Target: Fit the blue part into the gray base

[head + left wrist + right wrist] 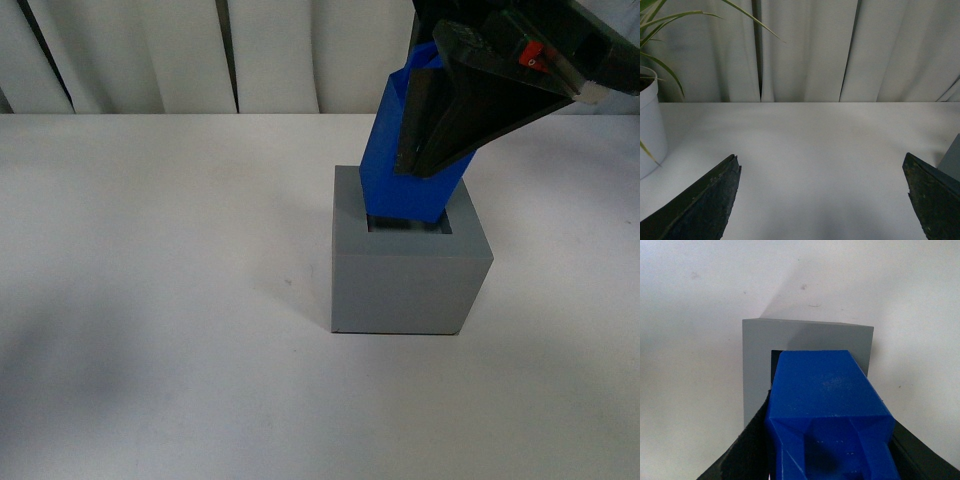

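Note:
The gray base (408,272) stands on the white table, right of centre in the front view. My right gripper (425,160) is shut on the blue part (385,170), which tilts with its lower end in the base's square recess. In the right wrist view the blue part (822,390) fills the lower middle, its end over the recess of the gray base (756,350). My left gripper (822,200) is open and empty above bare table, and a sliver of the gray base (952,160) shows at its right edge.
A white plant pot (647,125) with long green leaves stands at the left of the left wrist view. Pale curtains (200,50) hang behind the table's far edge.

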`<state>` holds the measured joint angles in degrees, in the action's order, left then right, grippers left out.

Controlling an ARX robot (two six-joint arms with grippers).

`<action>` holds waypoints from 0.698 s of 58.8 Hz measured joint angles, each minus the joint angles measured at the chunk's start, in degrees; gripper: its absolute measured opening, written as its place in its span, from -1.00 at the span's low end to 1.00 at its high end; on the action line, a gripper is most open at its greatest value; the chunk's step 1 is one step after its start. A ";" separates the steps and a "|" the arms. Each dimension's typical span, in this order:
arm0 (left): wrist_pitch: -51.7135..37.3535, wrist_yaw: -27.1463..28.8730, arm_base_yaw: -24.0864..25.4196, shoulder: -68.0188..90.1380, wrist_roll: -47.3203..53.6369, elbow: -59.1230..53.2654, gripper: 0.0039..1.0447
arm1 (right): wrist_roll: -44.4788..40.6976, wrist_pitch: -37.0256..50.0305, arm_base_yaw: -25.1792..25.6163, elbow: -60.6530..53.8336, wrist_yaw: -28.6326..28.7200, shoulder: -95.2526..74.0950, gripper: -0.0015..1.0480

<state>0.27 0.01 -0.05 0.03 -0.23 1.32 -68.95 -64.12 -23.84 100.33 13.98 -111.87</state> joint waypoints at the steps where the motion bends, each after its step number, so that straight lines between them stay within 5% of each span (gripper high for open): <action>1: 0.00 -0.02 0.00 0.00 0.02 0.00 0.89 | 0.02 0.00 -0.02 -0.02 0.00 -0.02 -0.11; 41: 0.00 0.00 0.00 0.00 0.00 0.00 0.89 | 1.22 0.90 -0.20 -0.70 0.00 -0.11 -0.11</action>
<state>0.27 0.01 -0.05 0.03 -0.23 1.32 -67.72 -63.22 -24.03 99.63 13.98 -111.98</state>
